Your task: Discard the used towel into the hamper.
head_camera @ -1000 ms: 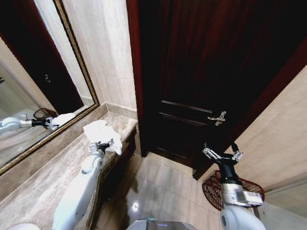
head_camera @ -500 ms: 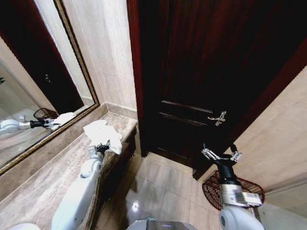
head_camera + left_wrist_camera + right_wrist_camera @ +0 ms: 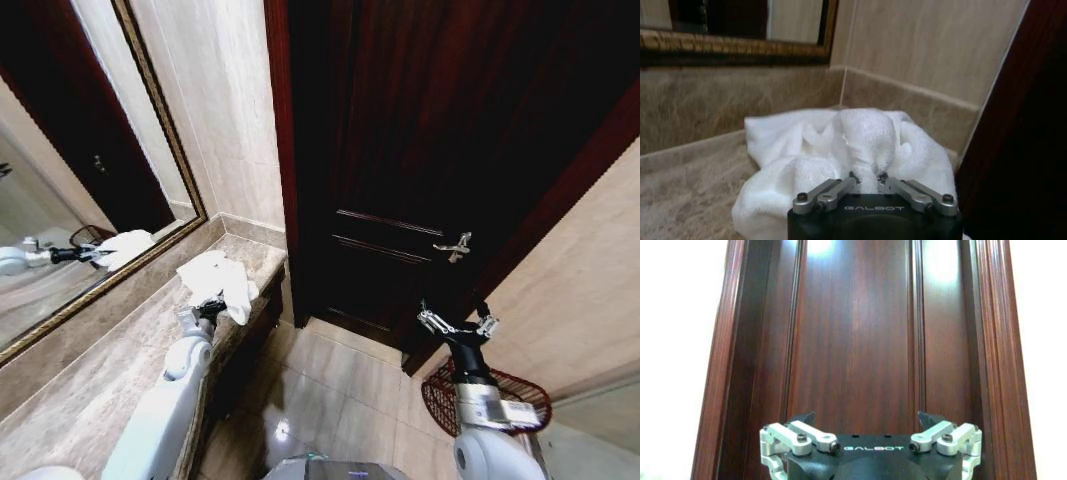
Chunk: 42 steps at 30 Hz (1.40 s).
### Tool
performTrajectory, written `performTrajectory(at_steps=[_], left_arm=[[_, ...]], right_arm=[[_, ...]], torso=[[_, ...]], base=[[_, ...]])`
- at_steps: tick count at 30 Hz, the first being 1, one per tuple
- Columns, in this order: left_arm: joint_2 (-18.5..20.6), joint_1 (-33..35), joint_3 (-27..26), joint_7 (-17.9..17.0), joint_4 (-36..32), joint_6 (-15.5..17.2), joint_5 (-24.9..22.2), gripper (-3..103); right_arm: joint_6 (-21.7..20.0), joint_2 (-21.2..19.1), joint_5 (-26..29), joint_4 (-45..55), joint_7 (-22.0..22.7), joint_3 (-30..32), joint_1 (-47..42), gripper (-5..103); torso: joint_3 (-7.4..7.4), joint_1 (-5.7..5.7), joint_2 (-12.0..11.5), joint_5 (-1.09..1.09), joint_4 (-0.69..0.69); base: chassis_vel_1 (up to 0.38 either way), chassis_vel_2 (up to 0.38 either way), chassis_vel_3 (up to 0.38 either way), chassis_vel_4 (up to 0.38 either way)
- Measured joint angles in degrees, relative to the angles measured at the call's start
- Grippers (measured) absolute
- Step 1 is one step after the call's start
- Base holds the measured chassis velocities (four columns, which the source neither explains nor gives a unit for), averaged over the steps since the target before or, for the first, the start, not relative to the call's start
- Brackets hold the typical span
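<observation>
the left gripper (image 3: 867, 181) has its jaws pinching the crumpled white terry towel (image 3: 217, 277) at the beige marble counter (image 3: 80, 370) end, so the carry to the reddish-brown woven hamper (image 3: 520, 392) on the floor remains, the right gripper (image 3: 457, 325) jaws spread.

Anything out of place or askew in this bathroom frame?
Only the towel: it sits crumpled at the countertop's door end, one fold drooping over the edge, pinched by the left gripper. The hamper stands upright on the floor behind the right gripper, which is open and empty.
</observation>
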Motion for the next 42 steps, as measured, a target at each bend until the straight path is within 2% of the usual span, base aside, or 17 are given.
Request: performTrajectory(at_steps=[7, 9, 11, 14, 15, 17, 19, 21, 22, 23, 26, 28, 29, 35, 38, 42], left_arm=[[-2.0, 3.7, -1.9, 0.8, -8.3, -0.3, 1.5, 6], [-3.8, 6.5, -2.9, 1.3, -14.8, -0.3, 2.1, 6], [-4.4, 7.6, -3.2, 1.5, -17.4, -0.5, 2.5, 6], [-6.5, 11.0, -3.7, 3.0, -23.3, -1.9, 4.7, 6], [-6.5, 11.0, -3.7, 3.0, -23.3, -1.9, 4.7, 6], [-8.6, 15.3, -3.4, 5.1, -28.6, -4.1, 7.2, 6], [-9.3, 16.5, -3.3, 5.5, -29.7, -4.7, 8.0, 6], [-11.3, 19.8, -2.9, 6.5, -32.0, -7.5, 10.6, 6], [-12.1, 20.9, -2.7, 6.8, -32.6, -9.1, 11.7, 6], [-12.1, 20.9, -2.7, 6.8, -32.6, -9.1, 11.7, 6], [-13.9, 24.3, -1.4, 6.8, -33.4, -13.5, 14.5, 6], [-14.1, 24.6, -1.3, 6.8, -33.4, -13.9, 14.6, 6], [-14.4, 25.4, -1.0, 6.9, -33.3, -15.3, 14.7, 6], [-15.0, 25.8, -0.9, 7.3, -32.6, -17.0, 15.0, 6], [-15.3, 25.8, -1.4, 8.1, -31.6, -19.1, 17.7, 6], [-15.9, 26.2, -1.1, 8.5, -31.0, -19.7, 20.0, 6]], right_arm=[[0.0, 0.0, 0.3, -0.1, -0.5, 0.0, 0.4, 100], [0.5, 0.0, 0.3, -0.4, 0.0, -0.2, 1.0, 100], [0.6, 0.0, 0.4, -0.4, 0.2, -0.3, 1.1, 100], [0.6, 0.0, 0.8, -0.3, 0.5, -0.2, 1.1, 100], [0.6, 0.0, 0.8, -0.3, 0.5, -0.2, 1.1, 100], [0.7, -0.1, 1.0, -0.1, 0.6, -0.2, 1.1, 100], [0.8, -0.1, 1.0, 0.0, 0.6, -0.2, 1.1, 100], [0.9, -0.1, 1.1, 0.2, 0.6, -0.3, 1.0, 100], [0.9, -0.1, 1.1, 0.3, 0.6, -0.3, 1.0, 100], [0.9, -0.1, 1.1, 0.3, 0.6, -0.3, 1.0, 100], [1.0, 0.0, 1.3, 0.5, 0.6, -0.4, 1.0, 100], [1.0, 0.0, 1.3, 0.6, 0.6, -0.4, 1.0, 100], [1.0, 0.0, 1.6, 0.8, 0.7, -0.4, 1.1, 100], [1.3, 0.0, 2.4, 1.3, 0.7, -0.2, 2.0, 100], [0.9, 0.0, 2.4, 1.5, 1.2, -0.3, 2.6, 100], [0.9, 0.0, 2.4, 2.0, 0.4, -0.2, 2.7, 100]], torso=[[0.0, 0.0, 0.0, 0.01, 0.0], [0.0, 0.0, 0.0, 0.01, 0.01], [0.0, 0.0, 0.0, 0.02, 0.0], [0.0, 0.0, 0.0, 0.01, 0.0], [0.0, 0.0, 0.0, 0.01, 0.0], [0.0, -0.01, 0.0, 0.02, 0.01], [-0.01, -0.01, 0.0, 0.01, 0.0], [-0.01, -0.01, 0.0, 0.01, 0.0], [0.0, -0.01, 0.0, 0.01, 0.01], [0.0, -0.01, 0.0, 0.01, 0.01], [-0.01, -0.01, 0.0, 0.01, 0.01], [-0.01, -0.01, 0.0, 0.01, 0.01], [-0.01, -0.01, 0.0, 0.01, 0.01], [0.0, -0.01, 0.0, 0.0, 0.0], [0.0, 0.0, 0.0, 0.0, 0.0], [0.0, -0.01, 0.0, 0.0, 0.0]], base=[[0.0, 0.0, 0.0, 0.0], [0.0, 0.0, 0.0, 0.0], [0.0, 0.0, 0.0, 0.0], [0.0, 0.0, 0.0, 0.0], [0.0, 0.0, 0.0, 0.0], [0.0, 0.0, 0.0, 0.0], [0.0, 0.0, 0.0, 0.0], [0.0, 0.0, 0.0, 0.0], [0.0, 0.0, 0.0, 0.0], [0.0, 0.0, 0.0, 0.0], [0.0, 0.0, 0.0, 0.0], [0.0, 0.0, 0.0, 0.0], [0.0, 0.0, 0.0, 0.0], [0.0, 0.0, 0.0, 0.0], [0.0, 0.0, 0.0, 0.0], [0.0, 0.0, 0.0, 0.0]])
